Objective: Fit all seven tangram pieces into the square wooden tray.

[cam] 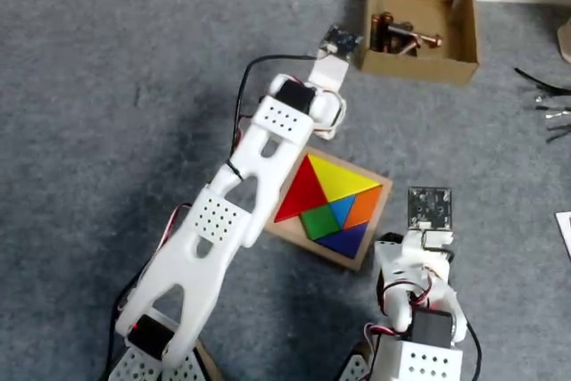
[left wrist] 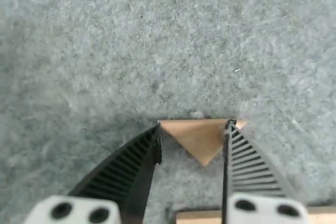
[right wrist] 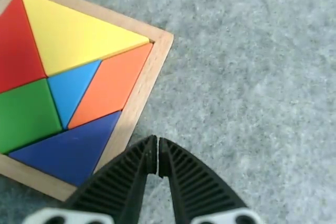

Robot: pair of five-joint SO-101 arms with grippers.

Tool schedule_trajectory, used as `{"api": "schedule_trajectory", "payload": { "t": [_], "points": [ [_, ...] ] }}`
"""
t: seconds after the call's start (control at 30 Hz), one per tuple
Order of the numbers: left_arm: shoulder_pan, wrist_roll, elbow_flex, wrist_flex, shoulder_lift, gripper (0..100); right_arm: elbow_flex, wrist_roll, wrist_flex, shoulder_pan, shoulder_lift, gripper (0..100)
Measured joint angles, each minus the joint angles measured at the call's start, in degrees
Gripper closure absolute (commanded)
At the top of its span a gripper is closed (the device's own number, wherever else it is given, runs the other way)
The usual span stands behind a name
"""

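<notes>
The right gripper (right wrist: 157, 156) rests on the grey mat (right wrist: 252, 77) just beside the wooden tray (right wrist: 142, 95), its claw pressed together and empty. The tray holds red (cam: 299, 194), yellow (cam: 335, 180), green (cam: 319, 220), light-blue (cam: 342, 211), orange (cam: 364, 207) and dark-blue (cam: 346, 240) pieces. Past the tray, the left gripper (left wrist: 193, 129) is clamped on a wood-coloured triangle (left wrist: 197, 137). Farthest off, a cardboard box (cam: 415, 69) contains copper-coloured metal parts (cam: 401, 37).

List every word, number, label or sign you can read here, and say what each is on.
None can be read.
Coloured pieces and wooden tray: plain, no print.
Tan triangle in the left gripper: plain.
Things in the cardboard box: any print too small to read.
Circuit boards: markings too small to read.
</notes>
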Motion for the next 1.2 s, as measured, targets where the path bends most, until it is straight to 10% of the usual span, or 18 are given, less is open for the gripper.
{"api": "schedule_trajectory", "payload": {
  "t": [0.37,1.2],
  "points": [
    [0.0,-0.18,-2.02,-0.44,2.9,82,0.0,0.0,1.49,0.0,0.0,98.8],
    [0.53,-32.09,-10.73,15.03,3.43,82,0.0,0.09,1.49,0.0,0.0,98.8]
  ]
}}
